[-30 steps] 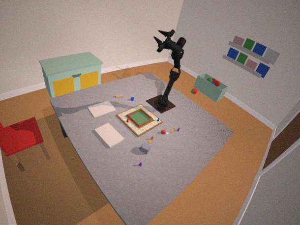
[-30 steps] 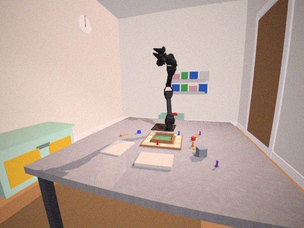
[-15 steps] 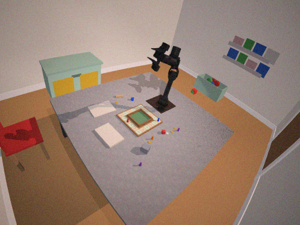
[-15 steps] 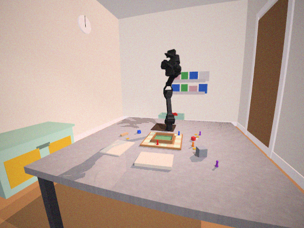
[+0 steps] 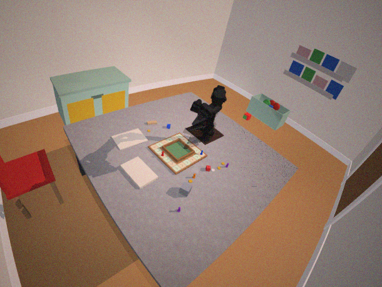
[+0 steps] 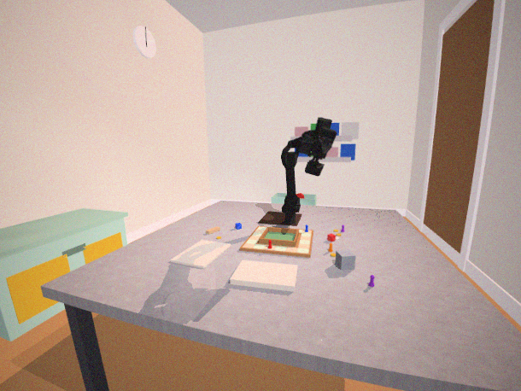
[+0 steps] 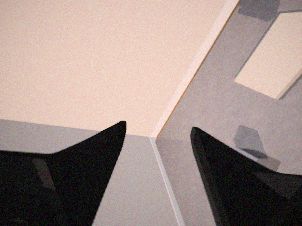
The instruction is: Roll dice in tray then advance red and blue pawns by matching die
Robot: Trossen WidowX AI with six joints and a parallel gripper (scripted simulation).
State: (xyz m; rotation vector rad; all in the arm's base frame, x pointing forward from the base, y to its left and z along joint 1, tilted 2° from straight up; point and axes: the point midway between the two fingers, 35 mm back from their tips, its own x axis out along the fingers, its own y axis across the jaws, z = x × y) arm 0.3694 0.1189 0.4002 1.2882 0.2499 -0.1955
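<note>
My gripper (image 7: pixel 158 128) is open and empty, raised above the table near the arm's base. The red die (image 5: pixel 208 168) (image 6: pixel 331 237) lies on the table beside the board. The blue die (image 5: pixel 168 126) (image 6: pixel 238 226) lies on the table on the board's other side. The green-floored tray (image 5: pixel 178 150) (image 6: pixel 278 242) is in the middle of the board (image 5: pixel 188 163) (image 6: pixel 273 253) and holds no die. The red pawn (image 5: pixel 162 153) (image 6: pixel 270 244) and the blue pawn (image 5: pixel 201 152) (image 6: pixel 307 228) stand on the board's squares. The arrows and die numbers are too small to read.
Two pale slabs (image 5: pixel 129 138) (image 5: pixel 139 172) lie near the board. A grey block (image 5: pixel 185 189) (image 6: pixel 345 260), an orange pawn (image 5: pixel 194 176) (image 6: pixel 330 247), two purple pawns (image 5: pixel 178 209) (image 5: pixel 227 165) and several yellow discs lie about. A wooden block (image 5: pixel 151 122) (image 6: pixel 213 230) is near the blue die.
</note>
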